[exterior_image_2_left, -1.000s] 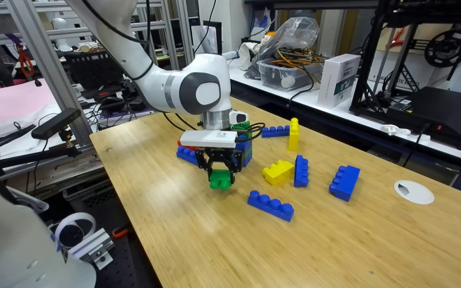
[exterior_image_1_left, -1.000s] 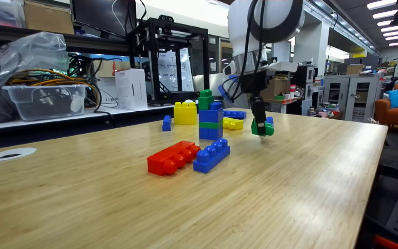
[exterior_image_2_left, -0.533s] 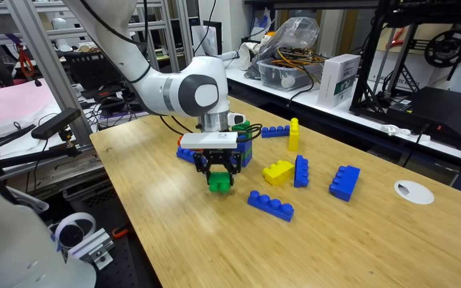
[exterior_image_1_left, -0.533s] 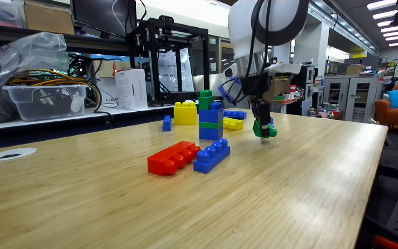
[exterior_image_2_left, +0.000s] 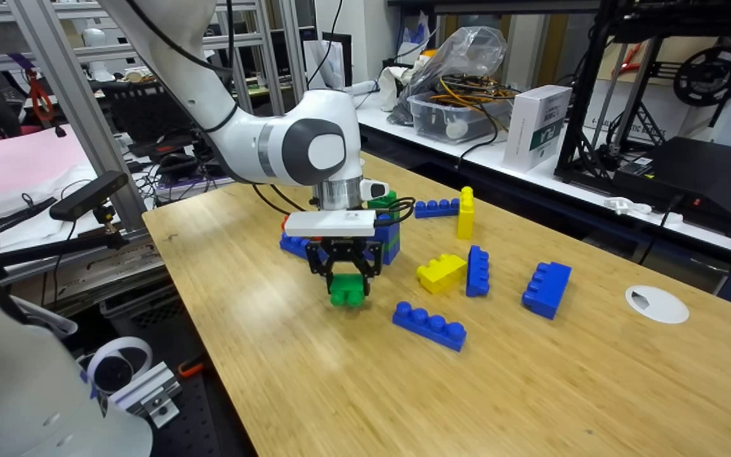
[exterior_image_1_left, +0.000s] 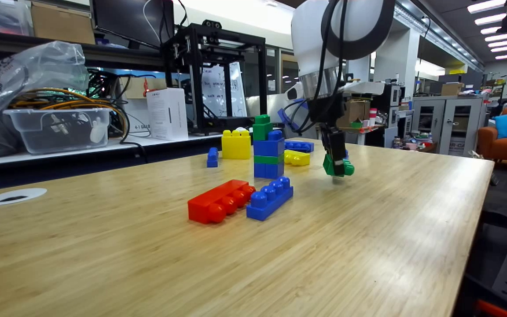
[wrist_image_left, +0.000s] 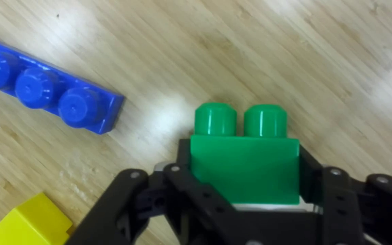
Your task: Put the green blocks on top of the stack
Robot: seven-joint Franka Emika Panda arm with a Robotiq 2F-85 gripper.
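- The pincer (exterior_image_2_left: pixel 348 287) is clamped on the green studded brick (wrist_image_left: pixel 245 170), gripping it at its 9 and 3 o'clock sides in the wrist view.
- That brick is tipped on its side: its studs (wrist_image_left: pixel 215 119) point to 12 o'clock there, and its longer visible edge runs from 9 to 3, straight across the grip.
- It is held low over the worktop (exterior_image_1_left: pixel 368 246); whether its underside touches, I cannot tell.
- In an exterior view the blue-and-green tower (exterior_image_1_left: pixel 268 147) stands upright at about 9 o'clock from the pincer, apart from it, while the brick's studs face roughly 3 o'clock, away from where they must go.
- In an exterior view the blue-and-green tower (exterior_image_2_left: pixel 389 233) lies beyond the pincer, between 1 and 2 o'clock, partly hidden.
- Up there a green top piece (exterior_image_1_left: pixel 262 130) covers one half; just beside it, toward 3 o'clock, a blue stud (exterior_image_1_left: pixel 275 135) shows bare. I take it that one green part is done and the held brick comes next.
- The next move, I judge, calls for a lift above the green top piece, a carry toward the tower, and a roll so that the studs point to 12 o'clock.
- Too low a carry would likely knock the tower; without the roll the brick would probably not seat.
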